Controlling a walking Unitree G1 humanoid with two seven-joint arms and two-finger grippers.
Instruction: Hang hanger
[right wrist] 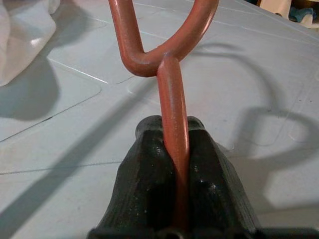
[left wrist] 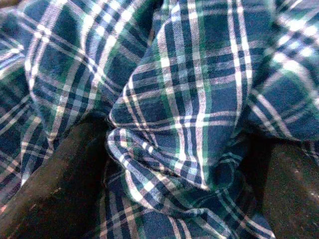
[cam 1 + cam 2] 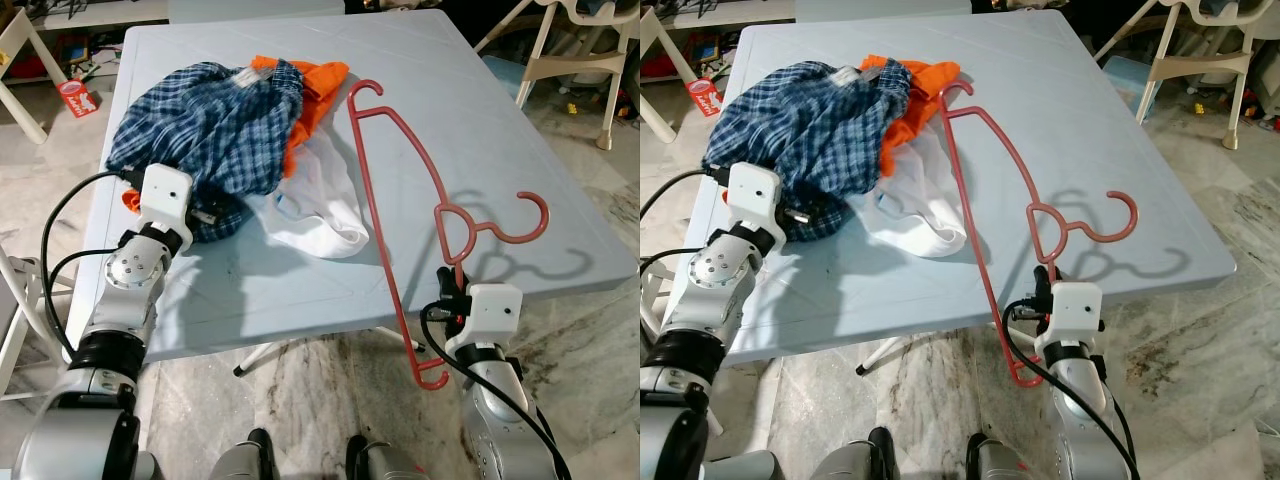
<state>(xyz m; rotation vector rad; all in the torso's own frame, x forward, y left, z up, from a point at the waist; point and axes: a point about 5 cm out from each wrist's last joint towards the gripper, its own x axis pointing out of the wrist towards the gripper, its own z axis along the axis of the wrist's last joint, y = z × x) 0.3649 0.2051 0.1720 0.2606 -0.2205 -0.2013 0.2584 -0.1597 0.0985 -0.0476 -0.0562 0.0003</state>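
Head views: pale blue table [image 3: 480,110] with a clothes pile on its far-left part: blue plaid shirt [image 3: 215,125] on top, orange garment [image 3: 318,85] behind it, white garment [image 3: 320,205] at the pile's near-right edge. Red hanger [image 3: 385,215] runs from the far middle of the table towards the near edge, its low end hanging past that edge and its hook curling out to the right, casting a shadow on the tabletop. Right gripper [image 3: 1043,283] sits at the near-right table edge, under the hanger's neck. Left gripper [image 3: 205,213] is pushed into the near side of the plaid shirt, fingers buried in cloth. White chair [image 3: 585,50] far right, small red packet [image 3: 76,97] on the floor far left.

Left wrist view: plaid folds bunched up between the two black fingers [image 2: 55,189]. Fingers sit apart with cloth between them; can't tell if they're actually pinching it.

Right wrist view: both black fingers [image 1: 149,184] clamped tight on the hanger's red stem, just below where it forks. Table surface and white garment beyond.
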